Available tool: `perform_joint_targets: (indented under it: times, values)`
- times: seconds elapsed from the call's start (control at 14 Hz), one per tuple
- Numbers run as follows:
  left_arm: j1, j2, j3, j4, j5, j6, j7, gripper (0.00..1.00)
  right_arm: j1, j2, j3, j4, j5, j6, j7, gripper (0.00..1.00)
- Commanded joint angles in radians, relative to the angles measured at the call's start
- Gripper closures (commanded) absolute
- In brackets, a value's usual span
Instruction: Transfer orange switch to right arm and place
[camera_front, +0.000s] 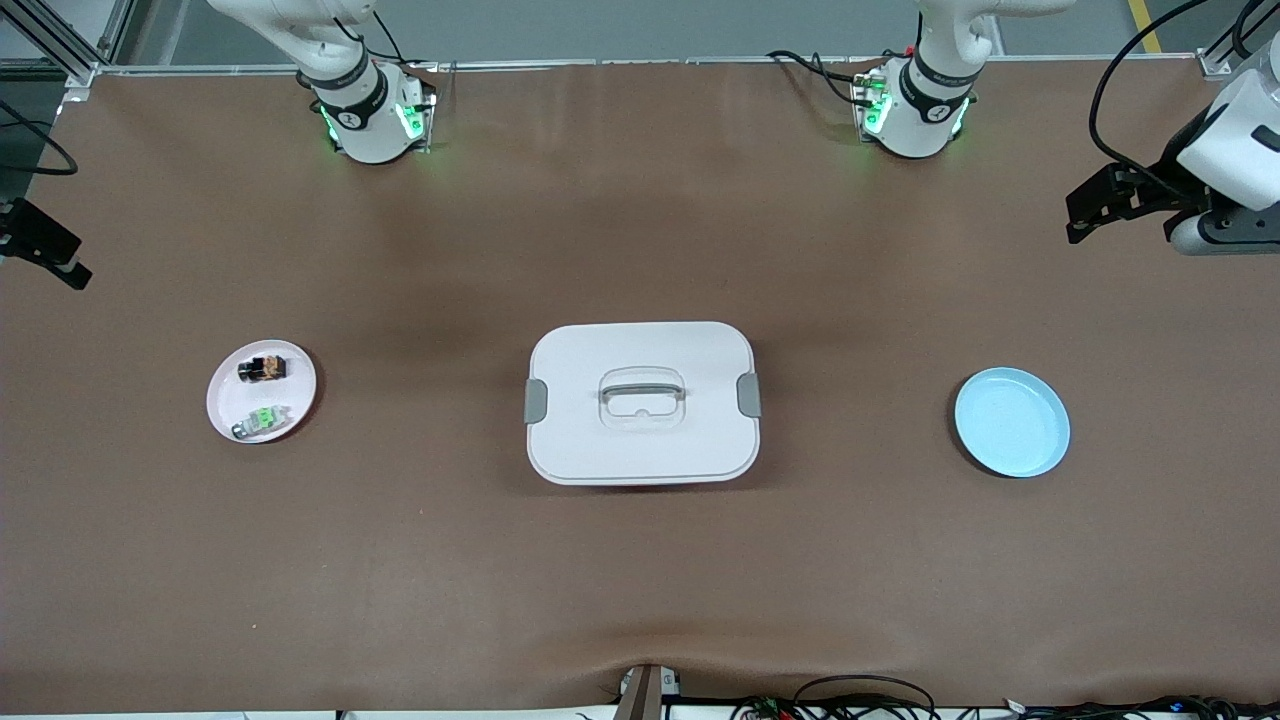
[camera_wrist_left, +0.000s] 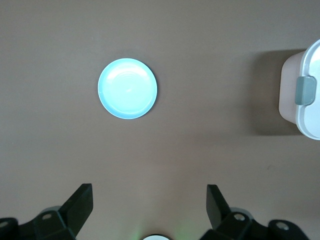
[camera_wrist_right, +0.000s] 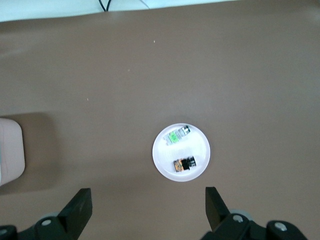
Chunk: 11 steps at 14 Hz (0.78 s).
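- The right gripper (camera_front: 40, 250) hangs high in the air at the right arm's end of the table, over the brown mat (camera_front: 400, 560). In the right wrist view its fingers (camera_wrist_right: 80, 207) stand wide apart with nothing between them.
- The white plate (camera_front: 222, 412) lies on the mat toward the right arm's end of the table, well apart from both grippers.
- The orange switch (camera_front: 263, 368) lies on that plate, on the part farther from the front camera; the right wrist view shows it as a small black block with an orange mark (camera_wrist_right: 184, 164).
- A pale green-marked switch (camera_front: 261, 420) lies on the same plate, nearer to the front camera, just beside the orange switch without touching it.
- The white lidded box (camera_front: 641, 402) sits at the middle of the table, lid on, with grey latches at both ends and a handle lying flat in the lid.
- The light blue plate (camera_front: 1011, 422) lies on the mat toward the left arm's end of the table, with nothing on it.
- The left gripper (camera_front: 1090, 205) hangs in the air over the left arm's end of the table. In the left wrist view its fingers (camera_wrist_left: 81, 205) are spread wide, gripping nothing, with the blue plate in sight below.
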Motion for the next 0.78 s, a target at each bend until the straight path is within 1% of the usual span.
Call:
perform_joint_targets:
  times: [0.0, 0.71]
  values:
    - [-0.003, -0.016, 0.009, 0.0, -0.019, -0.009, 0.016, 0.0, -0.003, 0.015, 0.002, 0.046, 0.004, -0.056, -0.011, 0.0]
    - [-0.003, -0.012, 0.007, 0.017, -0.019, -0.011, 0.019, 0.0, -0.01, 0.02, 0.001, 0.044, 0.015, -0.085, -0.009, 0.0]
